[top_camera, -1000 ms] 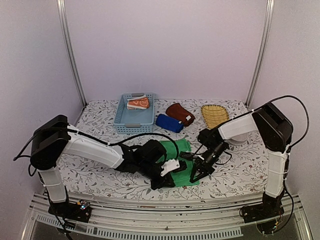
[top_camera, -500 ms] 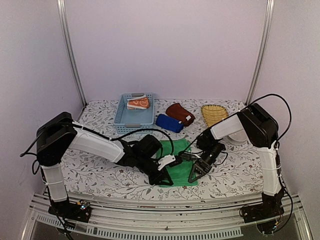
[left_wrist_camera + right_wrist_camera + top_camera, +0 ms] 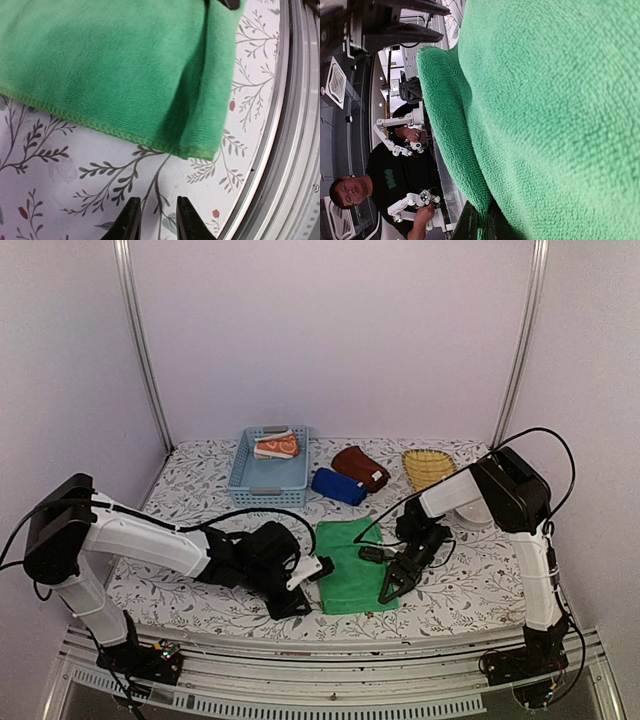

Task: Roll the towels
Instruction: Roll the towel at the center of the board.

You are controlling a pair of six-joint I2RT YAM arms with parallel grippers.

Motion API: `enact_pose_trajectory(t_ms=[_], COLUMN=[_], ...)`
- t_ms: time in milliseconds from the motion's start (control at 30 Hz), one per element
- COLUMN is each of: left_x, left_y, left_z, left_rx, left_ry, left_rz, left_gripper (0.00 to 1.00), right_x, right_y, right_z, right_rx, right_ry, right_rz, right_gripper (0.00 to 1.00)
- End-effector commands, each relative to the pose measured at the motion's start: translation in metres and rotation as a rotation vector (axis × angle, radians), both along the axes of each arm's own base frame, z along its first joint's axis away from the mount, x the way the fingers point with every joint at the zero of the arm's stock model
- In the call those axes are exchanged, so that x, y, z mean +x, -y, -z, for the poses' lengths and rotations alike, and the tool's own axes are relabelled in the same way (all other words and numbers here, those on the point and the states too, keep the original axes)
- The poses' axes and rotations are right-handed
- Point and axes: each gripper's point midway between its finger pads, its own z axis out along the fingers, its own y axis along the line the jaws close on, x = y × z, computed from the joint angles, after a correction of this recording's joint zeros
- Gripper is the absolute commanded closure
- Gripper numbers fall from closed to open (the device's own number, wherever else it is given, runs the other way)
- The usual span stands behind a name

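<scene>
The green towel (image 3: pixel 352 565) lies flat on the table near the front, with a fold along its near edge (image 3: pixel 200 100). My left gripper (image 3: pixel 300 602) sits low over the bare tablecloth just left of the towel's near corner. Its fingers (image 3: pixel 157 212) are slightly apart with nothing between them. My right gripper (image 3: pixel 388 590) is shut on the towel's near right edge (image 3: pixel 485 220), and green cloth (image 3: pixel 560 100) fills that view. An orange patterned towel (image 3: pixel 275 445) lies in the basket. A rolled dark blue towel (image 3: pixel 338 486) and a maroon towel (image 3: pixel 360 468) lie behind.
The light blue plastic basket (image 3: pixel 268 480) stands at the back left of centre. The yellow wicker tray (image 3: pixel 428 470) stands at the back right. The table's metal front rail (image 3: pixel 295 125) runs close to the towel's near edge.
My left gripper has drawn back to the left, off the green towel's near left corner. My right gripper has stayed at the towel's near right edge.
</scene>
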Motion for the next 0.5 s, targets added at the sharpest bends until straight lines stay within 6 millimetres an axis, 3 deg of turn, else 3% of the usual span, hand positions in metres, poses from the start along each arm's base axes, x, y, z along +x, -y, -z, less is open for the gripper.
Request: enact_pose_trajectory(t_ms=[0, 233, 467], left_x=[-0.019, -0.03, -0.02], left_y=[0.016, 0.074, 0.086], left_z=[-0.02, -0.042, -0.022], left_rx=[0.049, -0.024, 0.001], left_ry=[0.257, 0.436, 0.514], left_rz=[0.09, 0.27, 0.321], left_gripper=[0.7, 0.66, 0.6], right_x=[-0.007, -0.005, -0.005], right_y=[0.021, 0.02, 0.019], right_z=[0.043, 0.044, 0.043], right_rx=[-0.128, -0.131, -0.126], right_ry=[-0.001, 0.0, -0.002], right_rz=[-0.041, -0.037, -0.032], right_gripper=[0.97, 0.97, 0.97])
